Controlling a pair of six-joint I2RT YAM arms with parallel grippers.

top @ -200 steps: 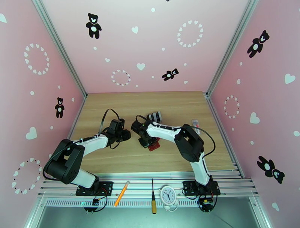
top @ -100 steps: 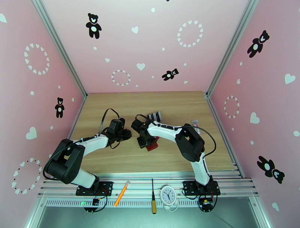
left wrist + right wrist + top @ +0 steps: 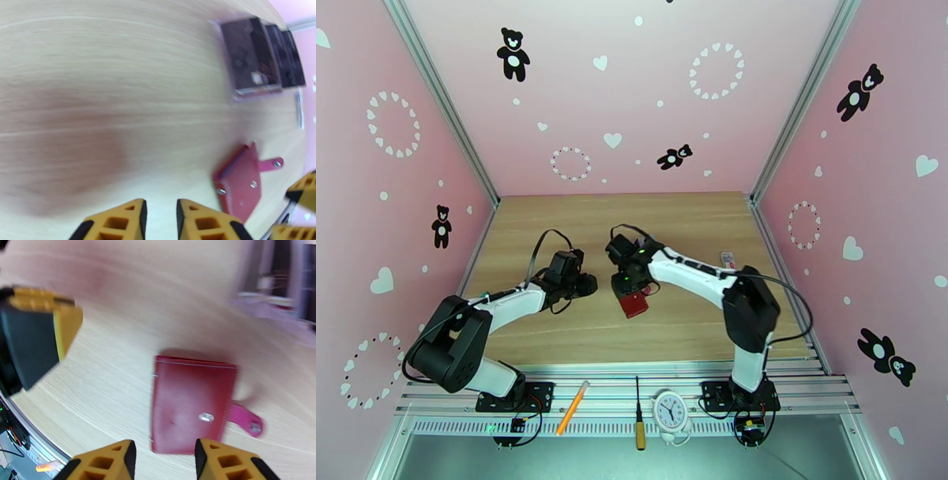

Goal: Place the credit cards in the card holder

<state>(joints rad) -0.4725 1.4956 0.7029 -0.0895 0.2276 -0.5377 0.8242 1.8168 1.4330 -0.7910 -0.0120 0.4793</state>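
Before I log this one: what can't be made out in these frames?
- Dark-red folding leather-like wallet: folded shut in the right wrist view, so its pockets' contents are hidden.
- Dark thin cards in the clear slotted stand: motion blur in the left wrist view; count uncertain.
- Small pale object at the wooden table's right edge, top view: too small to identify.

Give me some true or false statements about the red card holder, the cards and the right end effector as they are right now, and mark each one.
1. The card holder lies folded shut on the table. True.
2. The right end effector grips the card holder. False: its jaws stand apart above it, holding nothing.
3. The snap tab is fastened. False: it sticks out sideways, unfastened.
4. Dark cards sit in a clear stand. True.
5. The clock stands on the wooden tabletop. False: it lies on the metal rail at the near edge.
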